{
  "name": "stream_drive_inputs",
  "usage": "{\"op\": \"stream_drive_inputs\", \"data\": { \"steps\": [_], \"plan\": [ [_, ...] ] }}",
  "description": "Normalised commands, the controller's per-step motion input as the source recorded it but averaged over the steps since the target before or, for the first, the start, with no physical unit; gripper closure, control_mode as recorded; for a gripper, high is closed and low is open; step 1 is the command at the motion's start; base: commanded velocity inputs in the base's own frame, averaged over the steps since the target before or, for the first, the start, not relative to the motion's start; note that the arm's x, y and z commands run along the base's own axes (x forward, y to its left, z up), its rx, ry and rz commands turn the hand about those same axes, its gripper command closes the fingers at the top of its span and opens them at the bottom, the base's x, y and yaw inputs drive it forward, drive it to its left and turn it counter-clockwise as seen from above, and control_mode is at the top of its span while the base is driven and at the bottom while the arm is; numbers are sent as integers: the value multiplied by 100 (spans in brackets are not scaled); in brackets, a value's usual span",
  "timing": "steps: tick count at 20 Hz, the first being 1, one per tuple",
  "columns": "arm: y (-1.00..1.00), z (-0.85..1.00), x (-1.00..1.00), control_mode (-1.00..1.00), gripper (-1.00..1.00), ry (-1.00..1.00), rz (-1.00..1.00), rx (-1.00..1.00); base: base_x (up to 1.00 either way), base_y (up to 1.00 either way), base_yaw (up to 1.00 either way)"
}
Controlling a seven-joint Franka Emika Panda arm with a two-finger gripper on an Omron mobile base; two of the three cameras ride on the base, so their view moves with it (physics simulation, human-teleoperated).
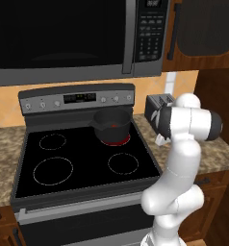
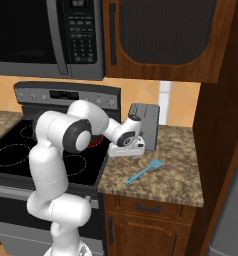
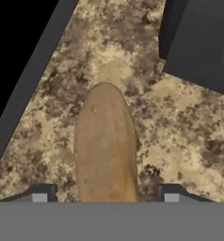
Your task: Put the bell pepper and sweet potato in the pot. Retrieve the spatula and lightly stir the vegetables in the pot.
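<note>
Beside the toaster, gripper straddles the sweet potato, fingers apart, grip unconfirmed; bell pepper apparently potted, spatula untouched.

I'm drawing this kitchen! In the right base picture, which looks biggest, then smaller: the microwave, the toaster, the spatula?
1. Microwave, by far the biggest.
2. Toaster.
3. Spatula, thin and the smallest, though it lies nearer the camera than the toaster.

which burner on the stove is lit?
The back right burner, glowing red under the pot. The other three rings are dark with pale outlines, and nothing stands on them.
</note>
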Motion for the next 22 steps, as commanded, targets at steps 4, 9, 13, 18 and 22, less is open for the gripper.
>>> {"op": "stream_drive_inputs", "data": {
  "steps": [4,9,13,18,22],
  "plan": [
    [0,-2,3,-100,100,0,1,0,0,0,0],
    [1,0,-1,-100,100,-5,0,1,0,0,0],
    [10,8,-23,-100,100,-5,0,5,0,0,0],
    [20,31,-35,-100,100,-5,0,3,0,0,0],
    [39,61,-20,-100,100,0,2,0,0,0,0]
  ]
}}
